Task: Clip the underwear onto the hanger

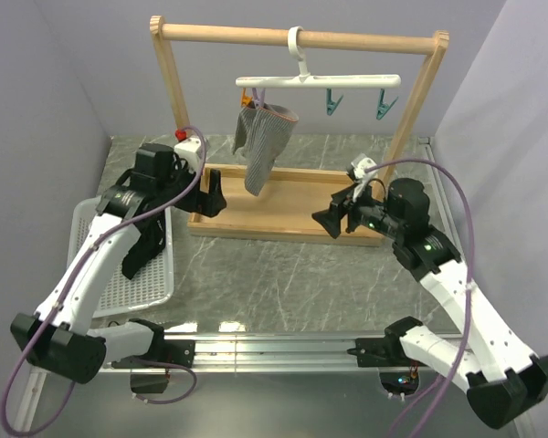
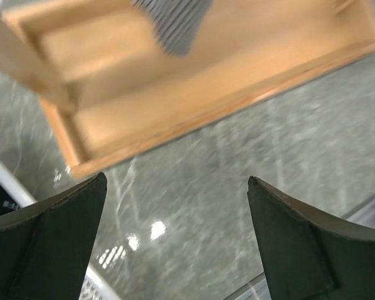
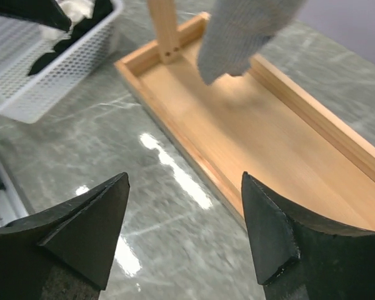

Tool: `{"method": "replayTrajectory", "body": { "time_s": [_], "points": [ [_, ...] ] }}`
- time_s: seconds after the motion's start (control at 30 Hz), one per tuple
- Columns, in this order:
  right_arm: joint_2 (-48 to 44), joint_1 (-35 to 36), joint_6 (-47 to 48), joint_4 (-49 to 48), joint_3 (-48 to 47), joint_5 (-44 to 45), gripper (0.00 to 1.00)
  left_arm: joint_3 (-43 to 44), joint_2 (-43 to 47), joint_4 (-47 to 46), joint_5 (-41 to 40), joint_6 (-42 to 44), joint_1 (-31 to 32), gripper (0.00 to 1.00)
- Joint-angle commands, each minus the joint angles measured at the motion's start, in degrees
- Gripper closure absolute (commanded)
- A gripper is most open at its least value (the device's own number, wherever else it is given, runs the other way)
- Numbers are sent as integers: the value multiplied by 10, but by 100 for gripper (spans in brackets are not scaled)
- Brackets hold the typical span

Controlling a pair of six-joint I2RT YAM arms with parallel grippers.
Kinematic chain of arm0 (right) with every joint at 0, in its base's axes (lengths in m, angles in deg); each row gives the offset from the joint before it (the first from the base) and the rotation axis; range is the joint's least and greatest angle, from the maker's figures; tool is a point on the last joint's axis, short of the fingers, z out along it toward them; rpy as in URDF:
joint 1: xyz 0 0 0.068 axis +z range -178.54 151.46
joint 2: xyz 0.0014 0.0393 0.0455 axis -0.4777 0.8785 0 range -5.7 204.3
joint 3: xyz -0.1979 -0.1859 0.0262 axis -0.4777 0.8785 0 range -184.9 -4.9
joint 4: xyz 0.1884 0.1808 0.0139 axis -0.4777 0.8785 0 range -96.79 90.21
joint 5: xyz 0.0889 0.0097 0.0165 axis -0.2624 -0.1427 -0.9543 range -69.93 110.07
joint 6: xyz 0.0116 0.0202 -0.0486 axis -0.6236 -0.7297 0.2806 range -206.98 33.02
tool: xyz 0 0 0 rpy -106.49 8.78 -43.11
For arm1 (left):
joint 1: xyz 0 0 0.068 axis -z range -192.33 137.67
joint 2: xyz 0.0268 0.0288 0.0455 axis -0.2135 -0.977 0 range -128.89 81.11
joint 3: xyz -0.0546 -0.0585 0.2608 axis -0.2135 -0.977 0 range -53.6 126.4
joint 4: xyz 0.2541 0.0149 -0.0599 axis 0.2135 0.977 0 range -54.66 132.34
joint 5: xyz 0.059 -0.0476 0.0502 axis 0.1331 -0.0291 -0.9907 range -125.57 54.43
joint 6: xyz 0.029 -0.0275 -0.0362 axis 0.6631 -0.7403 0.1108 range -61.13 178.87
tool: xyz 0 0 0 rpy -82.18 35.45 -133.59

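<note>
The grey striped underwear (image 1: 261,144) hangs from the left end of the white hanger (image 1: 318,80), held at a purple and an orange clip. Its lower end shows in the left wrist view (image 2: 174,24) and the right wrist view (image 3: 244,32). The hanger hooks over the wooden frame's top bar. Two teal clips (image 1: 358,106) dangle empty on the hanger's right half. My left gripper (image 1: 213,195) is open and empty, raised above the frame's left base (image 2: 177,181). My right gripper (image 1: 327,222) is open and empty, near the base's right front (image 3: 185,178).
The wooden frame (image 1: 297,36) stands on a tray-like wooden base (image 1: 283,203). A white basket (image 1: 121,274) at the left holds a black garment (image 1: 146,245) and whitish cloth; it also shows in the right wrist view (image 3: 47,56). Grey walls close both sides.
</note>
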Motion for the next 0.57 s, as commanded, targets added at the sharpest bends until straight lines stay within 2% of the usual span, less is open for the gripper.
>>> {"method": "replayTrajectory", "body": {
  "time_s": [0.0,0.07,0.23,0.37,0.53],
  "points": [
    [-64,-13,32,78,5,84,20,-13,-19,34,-81,16,-3,1],
    [-95,-35,32,95,29,98,17,-41,-13,13,-103,16,-3,1],
    [-165,-76,38,155,59,135,16,-93,35,-27,-76,16,-3,1],
    [-197,-104,30,157,77,131,16,-124,58,-49,-74,10,-3,1],
    [-215,-149,9,143,82,111,15,-124,81,-53,-122,-8,-3,0]
  ]
}}
